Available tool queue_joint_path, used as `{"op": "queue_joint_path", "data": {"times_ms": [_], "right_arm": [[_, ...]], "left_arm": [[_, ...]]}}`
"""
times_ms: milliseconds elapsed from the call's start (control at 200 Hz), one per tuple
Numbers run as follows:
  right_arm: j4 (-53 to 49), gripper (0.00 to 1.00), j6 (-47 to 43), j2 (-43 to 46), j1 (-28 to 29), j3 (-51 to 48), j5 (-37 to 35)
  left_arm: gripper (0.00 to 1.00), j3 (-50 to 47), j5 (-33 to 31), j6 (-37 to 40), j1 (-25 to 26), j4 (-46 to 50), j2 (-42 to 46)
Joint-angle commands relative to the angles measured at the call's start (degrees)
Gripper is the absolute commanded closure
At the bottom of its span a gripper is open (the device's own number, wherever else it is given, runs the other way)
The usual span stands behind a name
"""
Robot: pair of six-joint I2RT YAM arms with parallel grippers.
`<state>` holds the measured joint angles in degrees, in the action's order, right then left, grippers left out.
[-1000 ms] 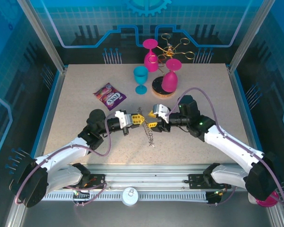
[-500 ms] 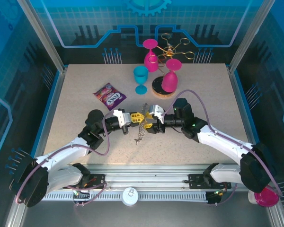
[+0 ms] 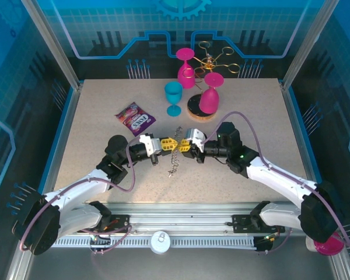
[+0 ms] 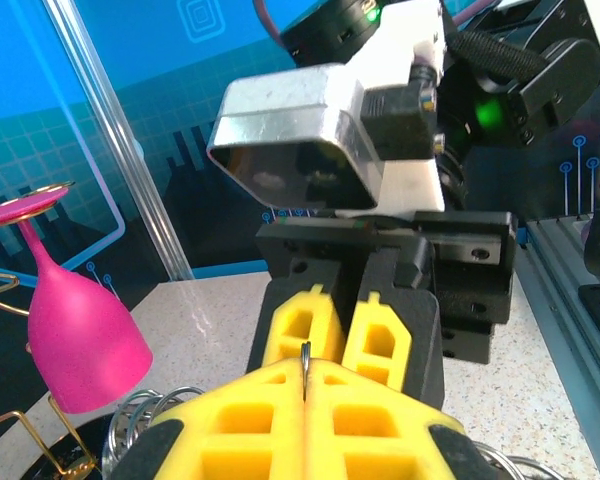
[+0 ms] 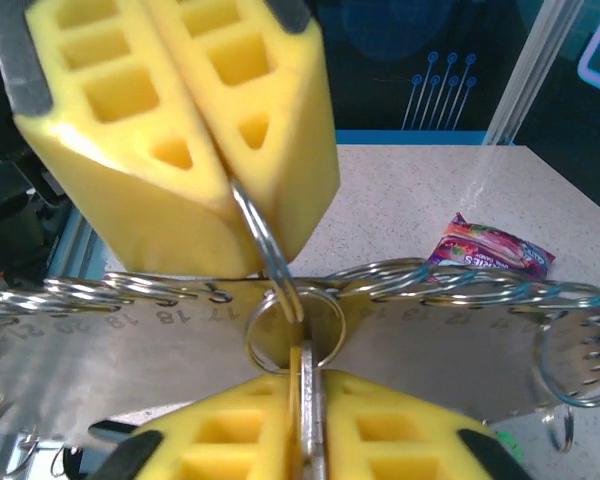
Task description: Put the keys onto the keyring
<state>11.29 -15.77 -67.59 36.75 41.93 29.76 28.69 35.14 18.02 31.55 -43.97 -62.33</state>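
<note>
Where left gripper meets right gripper, keyring dangles.

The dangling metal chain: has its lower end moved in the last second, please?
Yes: the chain's end swung left, from right of the blue plastic goblet into line with it.

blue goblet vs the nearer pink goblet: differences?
Colour: the blue goblet is turquoise; the pink goblet is magenta. Pose: the blue goblet stands upright on the table; the pink goblet is upside down, foot up, over a round base. Both share a stemmed shape.
</note>
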Motion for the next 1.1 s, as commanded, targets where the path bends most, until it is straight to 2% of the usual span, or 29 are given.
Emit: {"op": "queue_joint_path", "data": {"times_ms": [0, 285, 550, 775, 971, 1096], "right_arm": [[-5.02, 0.91, -2.62, 2.92, 0.59, -0.37, -2.6], [-13.56, 1.0, -7.66, 4.79, 0.73, 2.95, -6.7], [-16.72, 1.0, -13.13, 3.23, 3.78, 7.84, -10.63], [-19.99, 1.0, -19.99, 1.41, 6.14, 13.26, -18.52], [-19.6, 1.0, -24.24, 4.24, 6.31, 12.24, -26.43], [-19.26, 1.0, -25.35, 5.75, 6.3, 11.75, -27.77]], "left_arm": [[1.0, 0.35, -0.6, 1.2, -0.49, -0.46, 0.66], [1.0, 0.8, -0.44, 2.69, -0.49, 1.61, 0.71], [1.0, 1.54, -0.43, 3.55, -0.45, 3.87, -0.09], [1.0, 1.85, -1.28, 4.8, -0.49, 6.61, 0.1], [1.0, 2.25, -1.83, 5.79, -0.44, 8.79, 0.08], [1.0, 2.97, -1.89, 6.73, -0.48, 11.04, -0.03]]}}
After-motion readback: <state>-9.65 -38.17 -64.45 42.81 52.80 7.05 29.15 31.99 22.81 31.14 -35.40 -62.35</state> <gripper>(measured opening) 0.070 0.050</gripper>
